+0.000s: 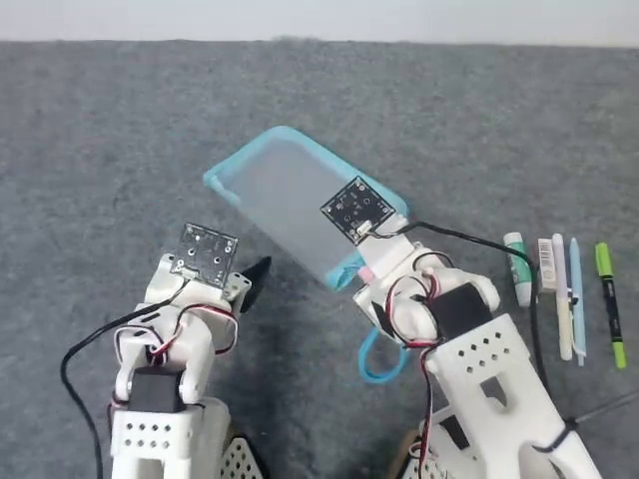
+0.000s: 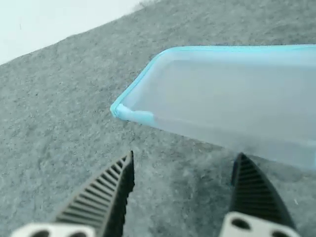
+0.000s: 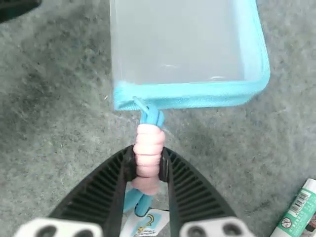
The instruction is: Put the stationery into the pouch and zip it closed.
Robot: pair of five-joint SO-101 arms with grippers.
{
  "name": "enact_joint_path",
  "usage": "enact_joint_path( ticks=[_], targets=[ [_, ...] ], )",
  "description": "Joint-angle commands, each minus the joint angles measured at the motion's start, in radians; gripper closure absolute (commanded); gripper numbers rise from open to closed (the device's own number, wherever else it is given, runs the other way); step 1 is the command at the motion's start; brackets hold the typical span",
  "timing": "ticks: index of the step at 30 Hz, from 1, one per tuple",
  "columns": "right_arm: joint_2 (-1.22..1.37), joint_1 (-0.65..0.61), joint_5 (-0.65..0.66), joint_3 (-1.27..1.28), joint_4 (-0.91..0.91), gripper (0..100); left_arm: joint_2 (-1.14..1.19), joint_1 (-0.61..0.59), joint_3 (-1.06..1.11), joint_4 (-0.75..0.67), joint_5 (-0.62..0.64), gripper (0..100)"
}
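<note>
Our right gripper (image 3: 147,156) pinches the pink zip pull (image 3: 147,142) of the pouch (image 1: 285,195); our left gripper (image 2: 186,160), wide open and empty, should pin the fabric before we pull steadily.

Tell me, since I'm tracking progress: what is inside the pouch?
Through the translucent pouch I see nothing inside; the stationery lies on the carpet outside it. In the high view the right arm, holding the zip pull, covers that end.

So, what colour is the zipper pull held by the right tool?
Pink. The zipper pull, held by the right tool, shows best in the right wrist view.
</note>
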Motion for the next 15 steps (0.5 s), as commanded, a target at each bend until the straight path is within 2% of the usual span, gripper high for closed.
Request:
enact_joint_path(
  ticks=[1, 4, 7, 15],
  targets=[
    [0.001, 0.013, -0.015, -0.060, -0.022, 99.2, 0.014, 0.133, -0.059, 0.091, -0.005, 70],
    [-0.002, -0.033, -0.020, -0.124, 0.022, 99.2, 0.012, 0.221, -0.122, 0.172, 0.003, 70],
    [-0.007, -0.133, -0.023, -0.195, 0.079, 99.2, 0.012, 0.269, -0.120, 0.175, 0.023, 70],
    [0.001, -0.180, -0.034, -0.236, 0.096, 99.2, 0.012, 0.253, -0.127, 0.175, 0.028, 70]
  ],
)
